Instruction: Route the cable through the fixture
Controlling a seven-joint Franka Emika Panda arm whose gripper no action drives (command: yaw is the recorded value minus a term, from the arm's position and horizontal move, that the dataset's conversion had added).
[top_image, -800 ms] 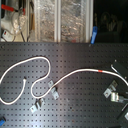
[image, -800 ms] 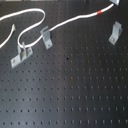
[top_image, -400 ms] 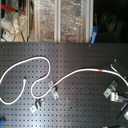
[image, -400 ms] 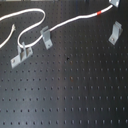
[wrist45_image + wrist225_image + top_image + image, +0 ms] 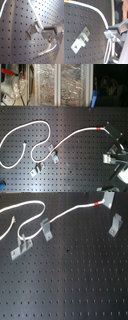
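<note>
The gripper (image 5: 106, 199) is seen at the far upper edge in the first exterior view and low at the second exterior view's right (image 5: 116, 149). Its jaws are closed on the cable (image 5: 75, 135) near the red band.

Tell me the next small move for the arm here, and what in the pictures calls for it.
Probably carry the held end toward the nearest bracket. The gripper seems shut on the cable just past its red band, and in the first exterior view that bracket stands empty, just below the gripper. The cable already runs by the middle bracket, though whether it sits in it I cannot tell.
</note>
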